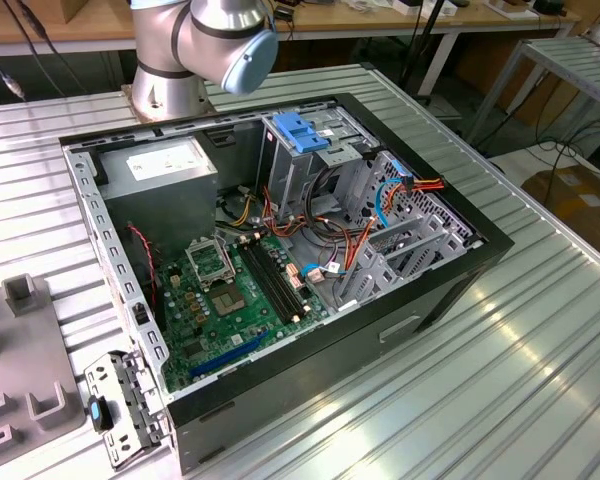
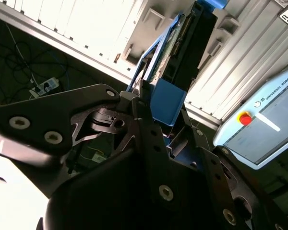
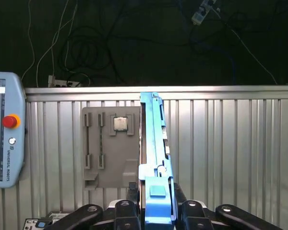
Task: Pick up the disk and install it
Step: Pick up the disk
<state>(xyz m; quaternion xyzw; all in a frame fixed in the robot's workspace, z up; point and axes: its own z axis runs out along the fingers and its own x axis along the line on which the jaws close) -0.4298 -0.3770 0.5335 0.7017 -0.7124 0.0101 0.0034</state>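
Observation:
In both wrist views the disk (image 3: 154, 143) stands edge-on between my fingers: a thin black slab framed by bright blue rails, with a blue tab (image 2: 167, 103) at its near end. My gripper (image 3: 156, 201) is shut on the disk and holds it in the air above the ribbed metal table (image 3: 221, 143). From the fingers, the disk (image 2: 182, 43) reaches away from the camera. In the exterior view the open computer case (image 1: 450, 285) lies on the table, with its drive cage (image 1: 320, 165) at the far side.
A light-blue latch plate (image 1: 300, 130) tops the drive cage, beside the grey power-supply box (image 1: 165, 165). The arm's base (image 1: 195, 50) stands behind the case. A grey fixture plate (image 3: 110, 148) carries a chip (image 3: 120, 123). A teach pendant (image 3: 5, 129) lies nearby on the table.

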